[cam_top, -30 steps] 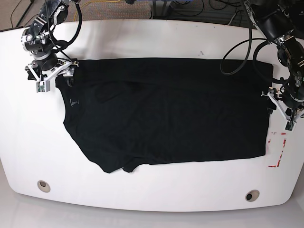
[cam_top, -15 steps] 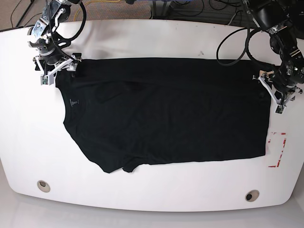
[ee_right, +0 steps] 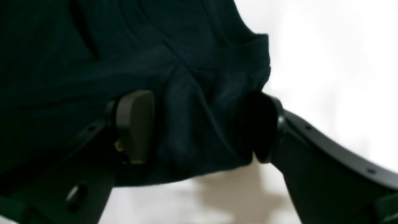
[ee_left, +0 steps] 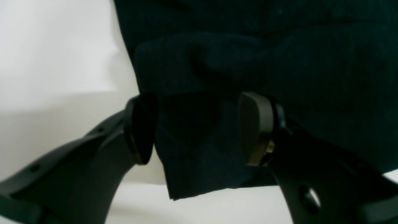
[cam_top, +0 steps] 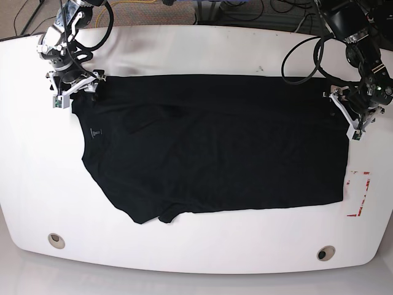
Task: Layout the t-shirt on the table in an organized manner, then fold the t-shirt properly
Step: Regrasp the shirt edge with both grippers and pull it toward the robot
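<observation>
The black t-shirt (cam_top: 215, 147) lies spread flat on the white table (cam_top: 202, 49), with its neck and grey label (cam_top: 95, 133) at the left. My left gripper (cam_top: 345, 114) is at the shirt's far right corner. In the left wrist view it (ee_left: 199, 129) is open, with a corner of the cloth (ee_left: 192, 161) lying on the table below the pads, which stand apart. My right gripper (cam_top: 77, 91) is at the shirt's far left corner. In the right wrist view it (ee_right: 199, 126) is open above a bunched fold of cloth (ee_right: 192, 124).
A red-marked rectangle (cam_top: 359, 193) lies at the table's right edge beside the shirt's hem. Two round grommet holes (cam_top: 56, 239) (cam_top: 325, 252) sit near the front edge. Cables and dark arm links hang over the back corners.
The left gripper has moved from the right edge back and inward onto the shirt's far right corner. The right gripper has shifted slightly back onto the far left corner. The shirt has not moved.
</observation>
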Motion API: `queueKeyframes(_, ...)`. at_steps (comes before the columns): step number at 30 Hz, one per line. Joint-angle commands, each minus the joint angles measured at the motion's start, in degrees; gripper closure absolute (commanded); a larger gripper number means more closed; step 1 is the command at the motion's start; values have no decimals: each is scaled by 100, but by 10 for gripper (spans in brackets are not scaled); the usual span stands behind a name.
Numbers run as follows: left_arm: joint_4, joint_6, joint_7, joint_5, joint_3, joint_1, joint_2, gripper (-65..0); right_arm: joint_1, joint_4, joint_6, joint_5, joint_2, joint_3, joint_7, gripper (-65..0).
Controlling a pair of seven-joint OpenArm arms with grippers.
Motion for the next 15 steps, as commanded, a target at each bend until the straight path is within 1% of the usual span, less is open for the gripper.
queueKeyframes(1,-44,-6,-64,-44,-34,-75,-109,-385,18,30,28,17,54,-3,-32,-433)
queueKeyframes(3,-123,-6,-64,-44,-34,-75,-118,-385,18,30,72,17,54,-3,-32,-431)
queueKeyframes(6,-194,-6,-64,-44,-43,-58,-118,-385,18,30,239,17,54,-3,-32,-431)
queueKeyframes(10,-158,-6,-116,-44,-43,92,-127,-385,18,21,291,-9,54,-3,-32,-431)
queueKeyframes(15,-194,-6,-512,-27,-34,285,-127,-385,10,21,309,-18,54,6,-32,-431)
